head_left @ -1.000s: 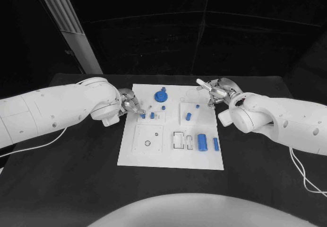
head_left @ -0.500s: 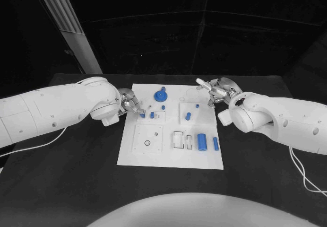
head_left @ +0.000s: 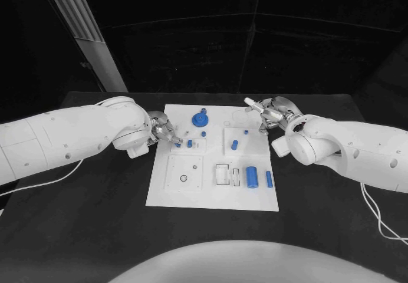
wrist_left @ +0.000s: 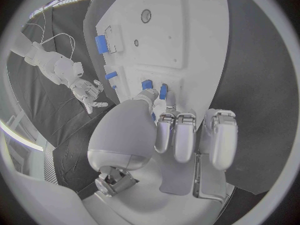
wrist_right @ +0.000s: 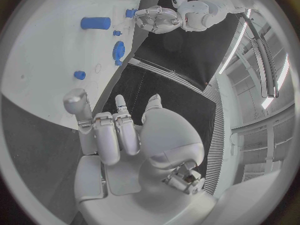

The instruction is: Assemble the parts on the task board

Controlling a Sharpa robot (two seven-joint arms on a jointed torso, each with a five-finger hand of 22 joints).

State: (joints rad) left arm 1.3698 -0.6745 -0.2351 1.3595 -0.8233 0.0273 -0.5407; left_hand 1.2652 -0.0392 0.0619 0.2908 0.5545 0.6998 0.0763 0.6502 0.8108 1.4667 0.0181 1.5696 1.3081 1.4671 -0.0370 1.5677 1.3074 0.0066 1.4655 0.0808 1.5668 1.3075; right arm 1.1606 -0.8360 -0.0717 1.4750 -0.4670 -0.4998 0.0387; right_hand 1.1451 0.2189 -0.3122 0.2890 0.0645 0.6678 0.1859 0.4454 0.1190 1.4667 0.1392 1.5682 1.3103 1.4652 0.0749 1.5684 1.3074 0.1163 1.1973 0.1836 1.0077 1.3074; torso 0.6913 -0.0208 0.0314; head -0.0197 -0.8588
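- The task board (head_left: 213, 194), a white plate, lies in the middle of the black table (head_left: 85, 224), between the two hands.
- The left hand (head_left: 164, 131) sits at the board's left edge, its fingertips (wrist_left: 164, 91) down at a small blue peg (head_left: 188, 142); in the left wrist view the fingers lie close together, reaching onto the board, and I cannot tell whether they pinch the peg.
- A blue gear (head_left: 200, 120) stands on the board just beyond the left hand, between both hands.
- The right hand (head_left: 270, 113) hovers at the board's far right corner, fingers spread and holding nothing; a short blue peg (head_left: 234, 144) and a tiny blue stud (head_left: 246, 132) lie on the board near it.
- Nearer the robot, a large blue cylinder (head_left: 252, 175) and a thin blue pin (head_left: 269, 179) lie side by side, well apart from both hands.
- The room behind is dark; a pale slanted post (head_left: 94, 44) rises beyond the table.
- Compared with half a second ago, the left hand's fingertips have edged slightly toward the small peg; the right hand is unchanged.
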